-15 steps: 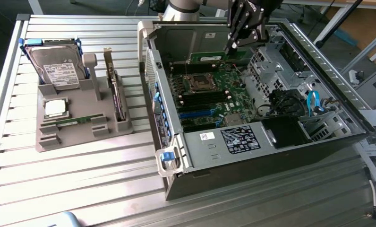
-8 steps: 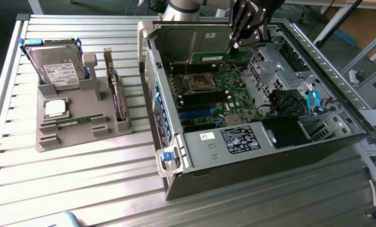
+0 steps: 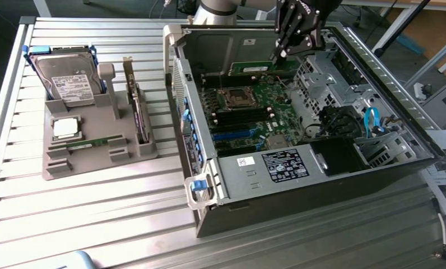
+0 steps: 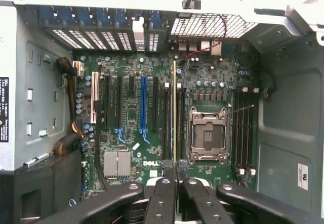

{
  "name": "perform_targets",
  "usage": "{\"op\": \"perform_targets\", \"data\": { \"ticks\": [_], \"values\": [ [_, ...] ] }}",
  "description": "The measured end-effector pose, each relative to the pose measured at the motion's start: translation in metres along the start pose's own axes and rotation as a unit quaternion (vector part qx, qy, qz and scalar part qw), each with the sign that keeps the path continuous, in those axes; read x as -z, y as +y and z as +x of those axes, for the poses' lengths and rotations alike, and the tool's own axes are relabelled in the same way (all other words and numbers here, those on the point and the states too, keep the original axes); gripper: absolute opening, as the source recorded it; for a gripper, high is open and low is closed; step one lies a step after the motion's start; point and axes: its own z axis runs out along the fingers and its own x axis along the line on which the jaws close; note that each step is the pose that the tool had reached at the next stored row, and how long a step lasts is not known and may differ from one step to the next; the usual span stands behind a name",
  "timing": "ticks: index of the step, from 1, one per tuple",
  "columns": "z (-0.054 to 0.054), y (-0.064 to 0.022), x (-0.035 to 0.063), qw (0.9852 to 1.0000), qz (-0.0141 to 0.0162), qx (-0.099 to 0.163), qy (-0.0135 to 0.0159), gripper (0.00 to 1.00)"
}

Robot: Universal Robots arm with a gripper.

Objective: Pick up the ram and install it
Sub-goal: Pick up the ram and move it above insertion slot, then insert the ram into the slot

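My gripper hangs inside the open computer case, shut on the ram, a thin green stick held lengthwise above the motherboard. In the wrist view the ram appears edge-on as a narrow yellow-green line running out from between the black fingers of my gripper. It sits over the black memory slots beside the empty processor socket, still above them. More slots lie on the socket's other side.
A grey holder stands on the slatted table at the exterior view's left, carrying a silver hard drive, a processor chip and an upright dark expansion card. Drive cages and blue cables fill the case's right side.
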Motion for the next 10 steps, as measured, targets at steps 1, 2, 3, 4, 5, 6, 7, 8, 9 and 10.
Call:
{"op": "perform_targets", "data": {
  "ticks": [1, 2, 3, 4, 5, 6, 7, 8, 9, 10],
  "values": [
    [0.0, -0.0005, 0.0, 1.0, 0.0, 0.0, 0.0, 0.12],
    [0.0, -0.0006, 0.0, 1.0, 0.0, 0.0, 0.0, 0.12],
    [0.0, -0.0006, 0.0, 1.0, 0.0, 0.0, 0.0, 0.12],
    [0.0, -0.0006, 0.0, 1.0, 0.0, 0.0, 0.0, 0.12],
    [0.0, -0.0007, 0.0, 1.0, 0.0, 0.0, 0.0, 0.12],
    [0.0, -0.0006, 0.0, 1.0, 0.0, 0.0, 0.0, 0.12],
    [0.0, -0.0006, 0.0, 1.0, 0.0, 0.0, 0.0, 0.12],
    [0.0, -0.0006, 0.0, 1.0, 0.0, 0.0, 0.0, 0.12],
    [0.0, -0.0006, 0.0, 1.0, 0.0, 0.0, 0.0, 0.12],
    [0.0, -0.0006, 0.0, 1.0, 0.0, 0.0, 0.0, 0.12]
  ]
}}
